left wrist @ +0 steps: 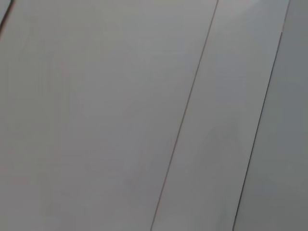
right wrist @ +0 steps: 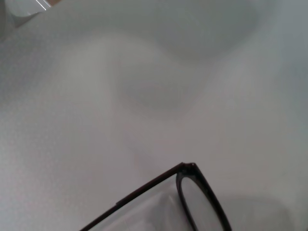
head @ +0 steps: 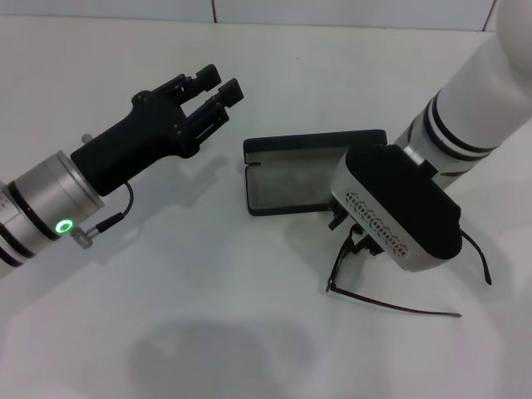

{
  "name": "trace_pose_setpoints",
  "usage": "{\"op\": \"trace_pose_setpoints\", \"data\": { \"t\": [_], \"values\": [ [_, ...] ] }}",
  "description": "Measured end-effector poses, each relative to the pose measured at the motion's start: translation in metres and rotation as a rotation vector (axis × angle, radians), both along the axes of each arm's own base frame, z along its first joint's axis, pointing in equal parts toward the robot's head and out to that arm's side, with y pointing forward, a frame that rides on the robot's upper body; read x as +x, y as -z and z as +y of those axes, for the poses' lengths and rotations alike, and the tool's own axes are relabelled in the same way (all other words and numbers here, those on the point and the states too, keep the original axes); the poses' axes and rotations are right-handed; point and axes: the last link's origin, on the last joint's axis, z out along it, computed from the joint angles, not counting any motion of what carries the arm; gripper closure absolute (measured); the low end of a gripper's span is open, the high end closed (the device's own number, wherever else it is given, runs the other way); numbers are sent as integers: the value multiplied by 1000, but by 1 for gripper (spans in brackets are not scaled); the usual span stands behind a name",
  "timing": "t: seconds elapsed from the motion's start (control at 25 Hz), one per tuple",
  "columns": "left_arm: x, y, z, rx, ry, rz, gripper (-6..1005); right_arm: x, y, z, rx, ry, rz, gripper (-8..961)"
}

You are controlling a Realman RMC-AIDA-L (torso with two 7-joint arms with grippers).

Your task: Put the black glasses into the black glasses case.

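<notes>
The black glasses (head: 366,283) are seen on the white table (head: 208,332), right under the right gripper (head: 353,233) and just in front of the open black glasses case (head: 291,183), with their long arms spread toward the robot. The right gripper is not pinching them yet, because its fingers are still closing. The left gripper (head: 218,86) is held spread apart, up beside the case, and nothing is seen in the way.

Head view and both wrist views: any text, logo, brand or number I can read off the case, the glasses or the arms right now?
No readable text in any view.
black glasses case: open, no logo visible.
black glasses: no marking visible.
right gripper: its housing has a row of small holes, no lettering.
left gripper: its wrist shows a green ring light, no characters.
</notes>
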Motion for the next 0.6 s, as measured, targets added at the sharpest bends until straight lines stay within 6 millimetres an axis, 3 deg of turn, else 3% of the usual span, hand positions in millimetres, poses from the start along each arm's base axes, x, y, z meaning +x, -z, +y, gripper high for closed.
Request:
{"op": "trace_pose_setpoints", "data": {
  "t": [0.28,0.48,0.56,0.6],
  "values": [
    [-1,0,-1,-10,-6,-7,539,0,-7,1,22,41,45,585],
    [0,0,-2,-18,-4,-15,539,1,-29,1,25,141,117,687],
    [0,0,-3,-22,0,-17,539,5,-41,1,29,199,176,838],
    [1,0,-5,-29,12,-18,539,9,-49,1,37,231,227,838]
  ]
}}
